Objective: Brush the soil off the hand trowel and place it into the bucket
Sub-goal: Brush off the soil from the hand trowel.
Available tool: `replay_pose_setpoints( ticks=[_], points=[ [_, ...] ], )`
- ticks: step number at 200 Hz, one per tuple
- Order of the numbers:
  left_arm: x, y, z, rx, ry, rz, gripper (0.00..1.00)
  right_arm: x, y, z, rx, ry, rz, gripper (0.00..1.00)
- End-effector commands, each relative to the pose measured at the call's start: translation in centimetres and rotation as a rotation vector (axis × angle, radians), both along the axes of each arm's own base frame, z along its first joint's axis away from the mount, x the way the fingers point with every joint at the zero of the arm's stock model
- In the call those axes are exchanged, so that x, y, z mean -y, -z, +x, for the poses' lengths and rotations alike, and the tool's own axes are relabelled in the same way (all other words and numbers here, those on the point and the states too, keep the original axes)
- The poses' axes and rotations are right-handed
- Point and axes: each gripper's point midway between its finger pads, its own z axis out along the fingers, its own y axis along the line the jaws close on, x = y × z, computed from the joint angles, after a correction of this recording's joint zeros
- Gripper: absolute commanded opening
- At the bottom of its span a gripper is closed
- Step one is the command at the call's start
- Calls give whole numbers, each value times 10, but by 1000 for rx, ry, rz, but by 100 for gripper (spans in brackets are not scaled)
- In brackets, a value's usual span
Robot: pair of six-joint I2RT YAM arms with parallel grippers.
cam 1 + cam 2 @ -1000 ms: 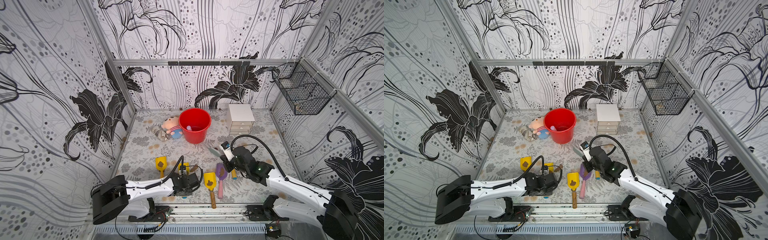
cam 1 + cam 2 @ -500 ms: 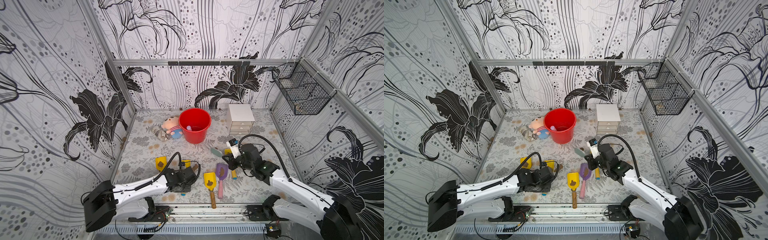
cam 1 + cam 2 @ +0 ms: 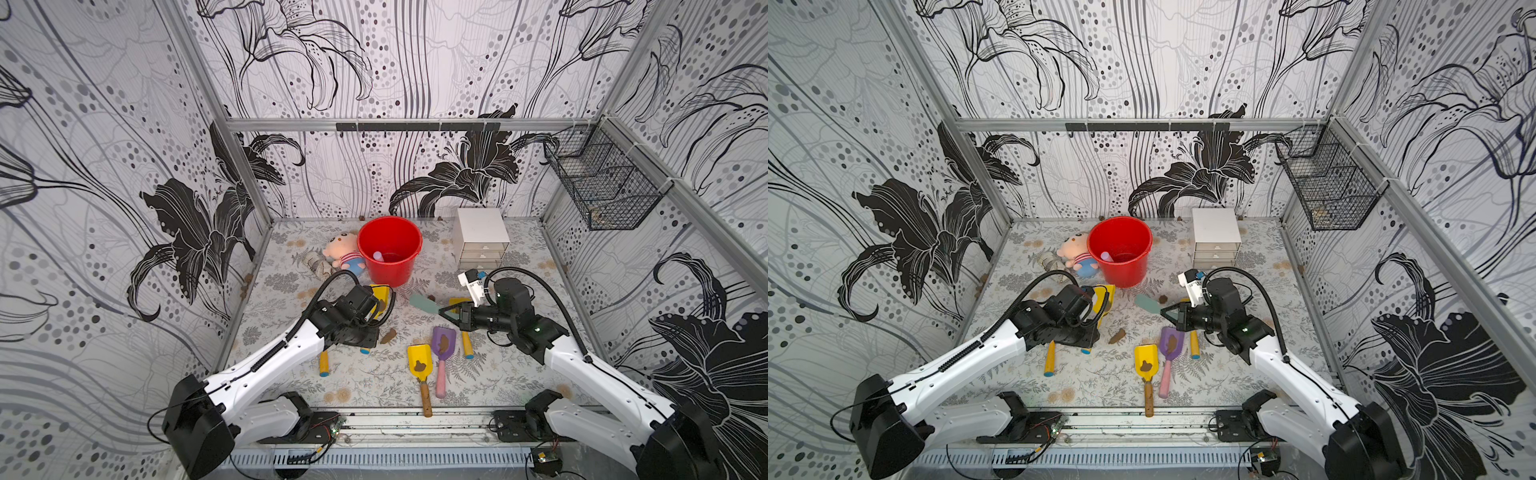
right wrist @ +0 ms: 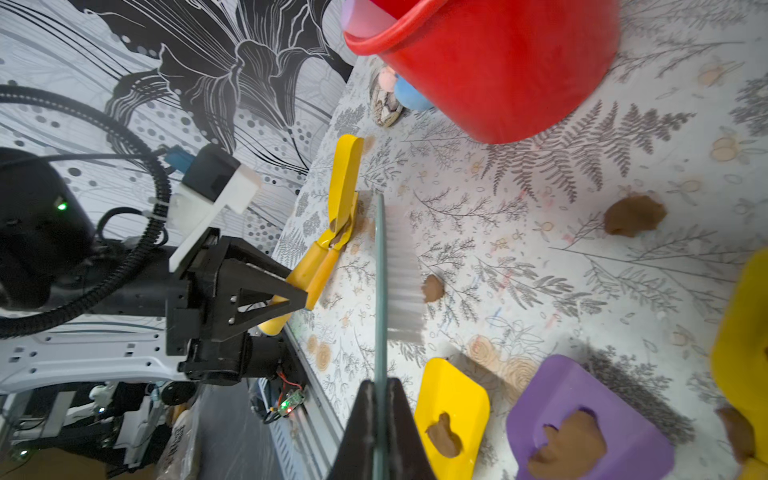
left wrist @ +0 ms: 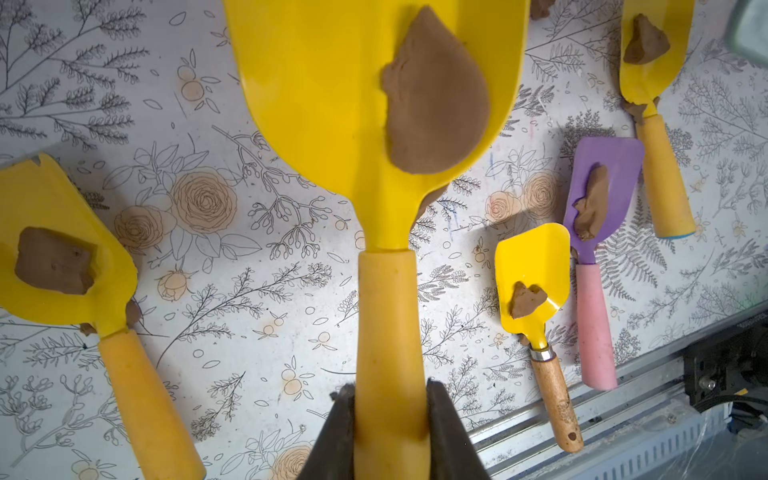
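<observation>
In both top views the round bright-red plastic bucket [image 3: 390, 272] [image 3: 1121, 272] stands at the back of the desk [image 3: 370, 386], a pale pink cylinder [image 3: 377, 255] inside; the yellow plastic hand trowel [image 3: 384, 293] is just before it; left wrist view: the left fingers [image 5: 337, 432] clamp its pale handle, a flat brown soil clump [image 5: 436, 99] on the blade; right wrist view: the right fingers [image 4: 360, 428] pinch a thin teal white-bristled brush [image 4: 401, 266].

- Your left gripper [image 3: 1092, 333], in front of the bucket [image 3: 1126, 272], grips a yellow trowel [image 3: 1104, 297] whose blade nearly reaches the bucket's base.
- Your right gripper [image 3: 1165, 313], front-right of the bucket, pinches a teal brush [image 3: 1147, 303].
- A soil clump [image 3: 1118, 336] lies further in front of the bucket.
- Beyond it lie a purple trowel [image 3: 1170, 344] and a small yellow trowel [image 3: 1145, 360], both soiled.
</observation>
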Motion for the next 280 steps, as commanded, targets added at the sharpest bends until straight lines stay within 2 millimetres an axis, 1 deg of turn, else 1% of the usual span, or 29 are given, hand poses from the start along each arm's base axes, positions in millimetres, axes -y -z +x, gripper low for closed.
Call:
replay_pose_setpoints(
  ticks=[1, 17, 38, 74, 115, 153, 175, 190, 203, 221, 235, 243, 255, 268, 280],
  points=[
    [5, -12, 6, 21, 115, 26, 0, -7, -26, -13, -37, -60, 80, 0],
    [4, -15, 8, 22, 148, 60, 0, -12, -26, -21, -78, -109, 116, 0],
    [4, -20, 11, 36, 177, 77, 0, -16, -22, -24, -114, -129, 147, 0],
    [7, -15, 11, 13, 210, 94, 0, -24, -23, -22, -129, -149, 191, 0],
    [12, -10, 11, 11, 243, 101, 0, -37, -13, -17, -155, -170, 173, 0],
    [21, -8, 8, 18, 287, 119, 0, -58, -6, -15, -168, -211, 164, 0],
    [24, -6, 6, 18, 298, 126, 0, -64, 3, -10, -184, -212, 148, 0],
    [24, -6, 4, 19, 302, 128, 0, -64, 9, -5, -186, -199, 122, 0],
    [22, -5, 4, 21, 299, 133, 0, -59, 14, 1, -191, -174, 101, 0],
    [19, -4, 3, 23, 290, 144, 0, -42, 16, 12, -196, -113, 91, 0],
    [17, -3, 2, 22, 283, 148, 0, -29, 14, 16, -178, -76, 72, 0],
    [16, -2, 3, 23, 274, 150, 0, -24, 11, 16, -170, -66, 72, 0],
    [15, 0, 3, 23, 274, 157, 0, -23, 5, 13, -158, -65, 83, 0],
    [16, 0, 5, 23, 274, 156, 0, -24, -2, 9, -156, -76, 124, 0],
    [17, 1, 5, 21, 275, 154, 0, -25, -4, 4, -158, -82, 137, 0]
  ],
)
